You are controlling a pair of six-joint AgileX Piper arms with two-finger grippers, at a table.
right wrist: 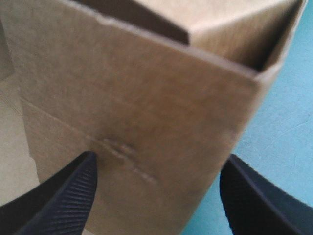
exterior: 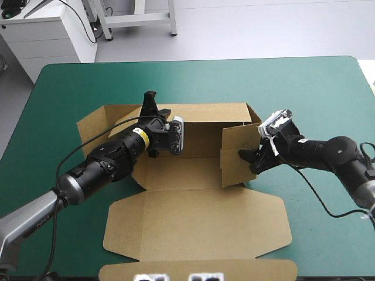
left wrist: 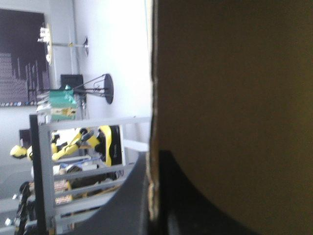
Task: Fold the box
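1. Left gripper is clamped on the box. In the left wrist view the gripper has its black fingers all but together, with the edge of a brown sheet between them. From above, the grip sits at the left end of the raised back wall, and the gripper points toward the counter's far edge.
2. Right gripper is at the raised right side wall with its fingers apart. In the right wrist view the gripper has one finger in front of the panel's face. The other is past the panel's outer corner, over the teal-green cover. Whether either finger touches the board cannot be told.
3. The box lies about mid-counter, half formed. The back wall and right side wall stand up, with the floor flat between them. The lid lies flat toward the near edge, and its end flap reaches that edge.
4. The counter shows a broad band of teal-green cover beyond the back wall. Narrower strips show to the left and right of the box. On the near side the lid fills the room.
5. The left arm lies across the left side flap. The right arm lies low over the cover, just right of the box.
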